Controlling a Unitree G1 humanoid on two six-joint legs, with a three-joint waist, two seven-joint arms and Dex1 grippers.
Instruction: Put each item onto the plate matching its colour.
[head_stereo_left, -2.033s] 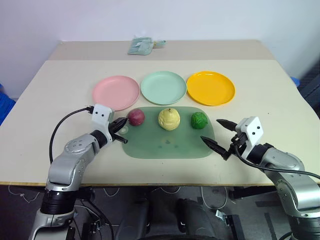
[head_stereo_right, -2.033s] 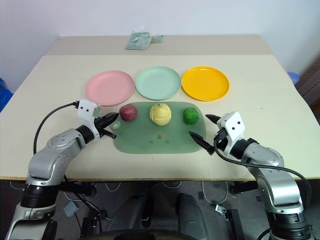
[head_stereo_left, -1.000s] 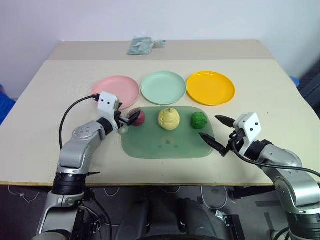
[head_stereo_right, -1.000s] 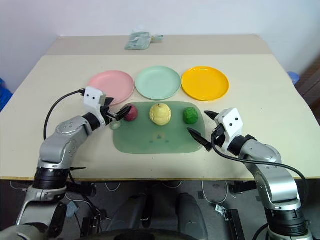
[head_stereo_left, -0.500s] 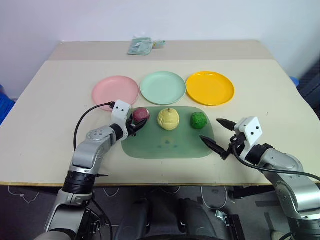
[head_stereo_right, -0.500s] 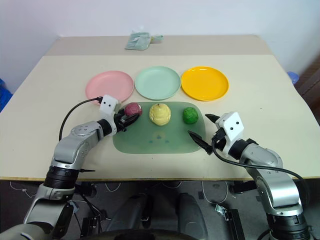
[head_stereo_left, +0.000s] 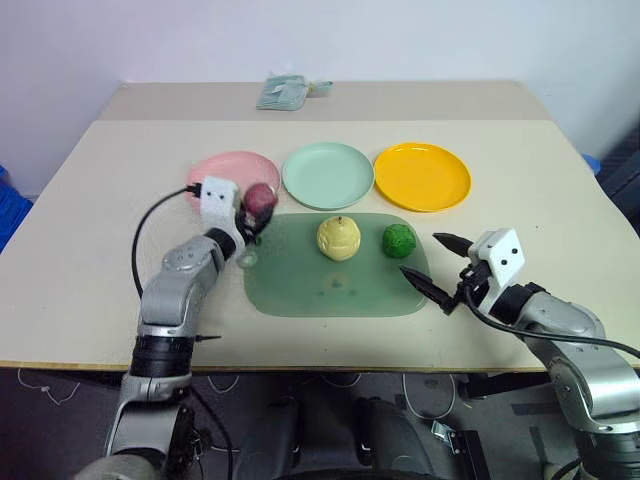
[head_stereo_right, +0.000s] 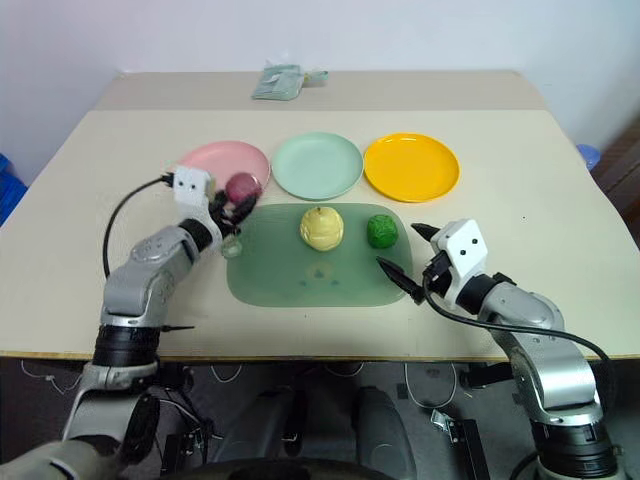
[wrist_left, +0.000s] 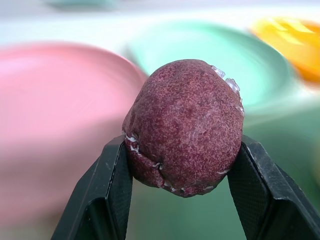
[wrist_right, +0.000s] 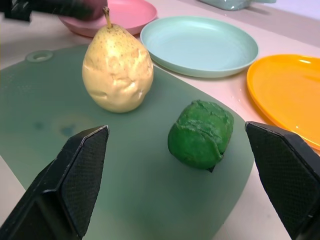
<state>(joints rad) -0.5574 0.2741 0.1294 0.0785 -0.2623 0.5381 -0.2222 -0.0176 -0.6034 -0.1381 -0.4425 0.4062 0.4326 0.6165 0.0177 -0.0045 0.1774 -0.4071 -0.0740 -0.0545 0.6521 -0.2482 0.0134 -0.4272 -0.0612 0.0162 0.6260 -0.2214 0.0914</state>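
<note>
My left gripper (wrist_left: 182, 200) is clamped on the maroon fruit (wrist_left: 184, 126), one black finger pressing on each side of it. In the head view the fruit (head_stereo_left: 260, 200) is lifted off the green board (head_stereo_left: 335, 290) and sits at the right edge of the pink plate (head_stereo_left: 222, 168), just off the board's corner at about 10 o'clock. I cannot tell if it is over the plate or just beside its rim.

My right gripper (head_stereo_left: 437, 263) stands with its two fingers wide apart and holds nothing. It hangs at the right end of the board, at about 3 o'clock from the board's centre, and points toward the green fruit (wrist_right: 201, 134).

The pale yellow pear (head_stereo_left: 338, 238) stands upright on the board, a little toward 12 o'clock from the centre. The bumpy green fruit lies to the right of it, near the board's corner at 1 o'clock.

Behind the board, at 12 o'clock, the mint plate (head_stereo_left: 326, 175) lies between the pink plate and the yellow plate (head_stereo_left: 421, 176). A folded cloth (head_stereo_left: 285, 92) lies well apart, at the far side of the table (head_stereo_left: 110, 260).
</note>
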